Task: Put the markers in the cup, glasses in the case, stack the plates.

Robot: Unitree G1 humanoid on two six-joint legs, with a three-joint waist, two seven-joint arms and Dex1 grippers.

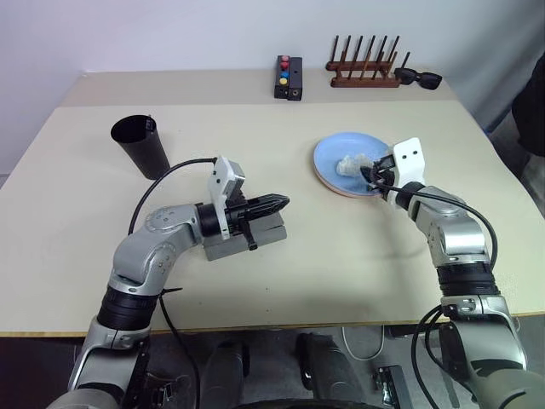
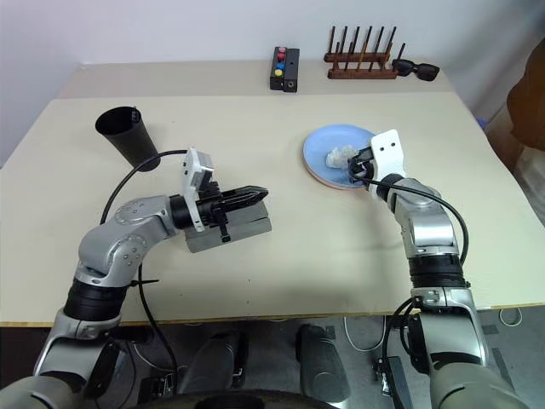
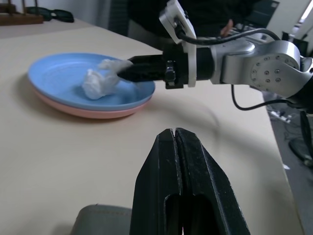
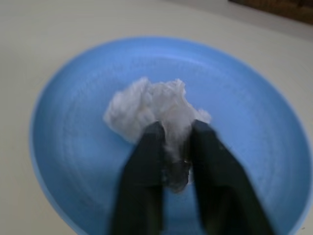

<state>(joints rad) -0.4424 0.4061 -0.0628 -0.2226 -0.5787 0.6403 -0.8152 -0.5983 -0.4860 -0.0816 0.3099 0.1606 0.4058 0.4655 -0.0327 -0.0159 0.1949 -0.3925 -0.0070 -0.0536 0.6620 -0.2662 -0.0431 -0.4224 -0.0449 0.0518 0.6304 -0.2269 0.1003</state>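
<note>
The blue plate [image 1: 328, 153] lay stacked on the pink plate [image 3: 83, 110] toward the right of the table [image 1: 341, 256], with a crumpled white tissue [image 4: 151, 110] in it. The right gripper [image 4: 173, 134] reached over the near rim, its fingers partly parted around the tissue's edge; whether it actually gripped, I couldn't tell. The left gripper [image 1: 277, 203] was pinched fully shut, empty, pointing level toward the plates above the grey case [image 1: 255, 234], which lay lengthwise across the table. The black cup [image 1: 140, 145] stood upright far left.
</note>
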